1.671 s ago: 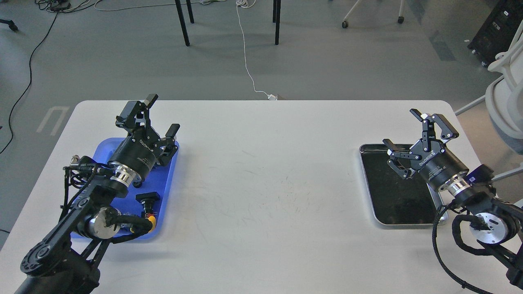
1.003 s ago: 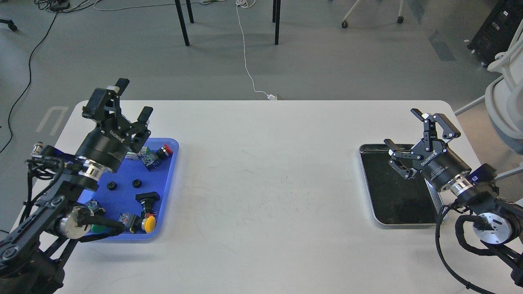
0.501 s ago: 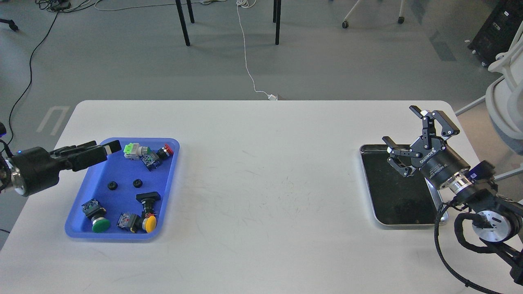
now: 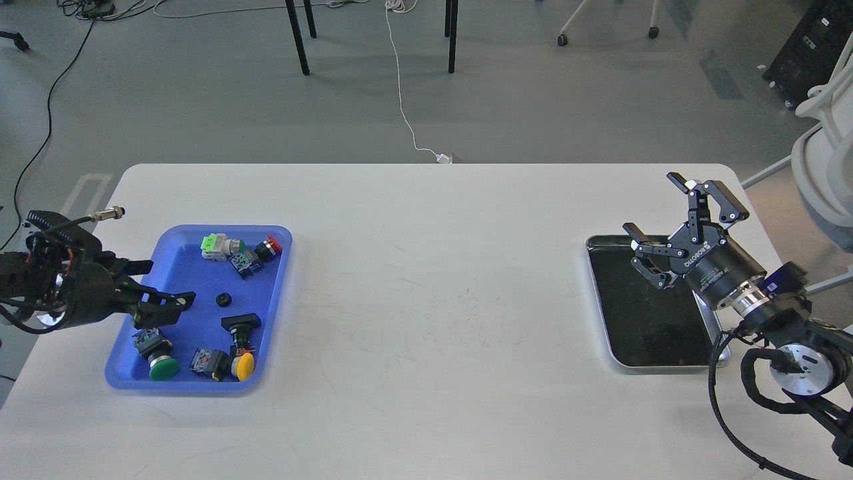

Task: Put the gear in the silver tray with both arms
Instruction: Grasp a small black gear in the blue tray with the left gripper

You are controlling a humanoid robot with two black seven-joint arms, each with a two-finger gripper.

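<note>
A small black gear lies in the middle of the blue plastic tray at the left. My left gripper comes in low from the left over that tray. Its fingers are spread, the lower one lying left of the gear and covering the spot where a second black gear lay. The silver tray with a black inner surface lies at the right and holds nothing. My right gripper is open and empty, held above the tray's far end.
The blue tray also holds push buttons: a green one, a yellow one, a red one, a black switch and a green-and-white block. The white table spans between the trays. A white chair stands at the far right.
</note>
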